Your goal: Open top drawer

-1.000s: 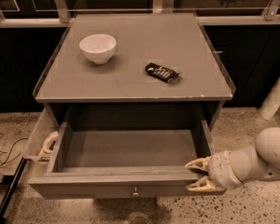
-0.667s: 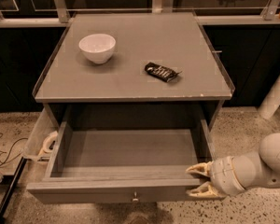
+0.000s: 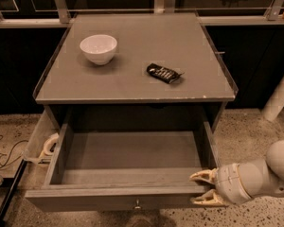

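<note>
The top drawer [image 3: 132,150] of the grey cabinet stands pulled far out, its deep grey inside bare. Its front panel [image 3: 85,201] runs along the bottom of the view, with a small round metal knob [image 3: 137,205] at centre. My gripper [image 3: 202,189] is at the drawer's front right corner, its two pale fingers [image 3: 202,175] spread apart, one over the top edge of the front panel and one lower beside it. It is pulling the drawer out. The white arm reaches in from the lower right.
On the cabinet top [image 3: 132,84] sit a white bowl [image 3: 98,48] at the back left and a dark snack packet [image 3: 164,73] right of centre. A clear plastic bin hangs at the left. Cables [image 3: 2,150] lie on the speckled floor at left. A white post [image 3: 280,98] stands at right.
The drawer has slid further out toward the camera. My gripper has moved down and back with its front right corner.
</note>
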### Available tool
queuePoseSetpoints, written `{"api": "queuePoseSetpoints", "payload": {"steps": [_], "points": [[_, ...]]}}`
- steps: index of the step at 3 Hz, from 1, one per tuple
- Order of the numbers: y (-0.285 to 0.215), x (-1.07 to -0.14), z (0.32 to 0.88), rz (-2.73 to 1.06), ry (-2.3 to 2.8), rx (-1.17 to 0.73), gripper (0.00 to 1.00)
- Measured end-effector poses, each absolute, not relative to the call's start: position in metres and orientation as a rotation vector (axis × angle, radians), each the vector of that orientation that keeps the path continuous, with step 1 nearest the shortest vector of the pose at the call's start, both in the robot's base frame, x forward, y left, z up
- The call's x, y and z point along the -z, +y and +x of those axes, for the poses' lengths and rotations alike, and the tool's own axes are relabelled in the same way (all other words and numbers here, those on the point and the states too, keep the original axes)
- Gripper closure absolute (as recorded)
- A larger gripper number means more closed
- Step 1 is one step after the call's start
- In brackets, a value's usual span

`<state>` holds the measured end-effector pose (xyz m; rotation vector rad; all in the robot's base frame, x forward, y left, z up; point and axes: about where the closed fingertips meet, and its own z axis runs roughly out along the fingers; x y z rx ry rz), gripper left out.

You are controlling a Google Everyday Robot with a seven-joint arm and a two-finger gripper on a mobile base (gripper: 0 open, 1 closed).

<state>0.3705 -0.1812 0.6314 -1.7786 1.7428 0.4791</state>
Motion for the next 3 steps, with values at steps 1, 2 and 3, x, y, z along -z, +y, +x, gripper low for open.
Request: {"api": "queuePoseSetpoints", "payload": {"steps": [1, 2, 3], "points": [[-0.1812, -0.6314, 0.3704, -1.779, 1.743, -0.479, 0.81], [-0.1811, -0.6314, 0.3704, -1.779, 1.743, -0.479, 0.58], [-0.1811, -0.6314, 0.3704, -1.779, 1.743, -0.479, 0.35]]}}
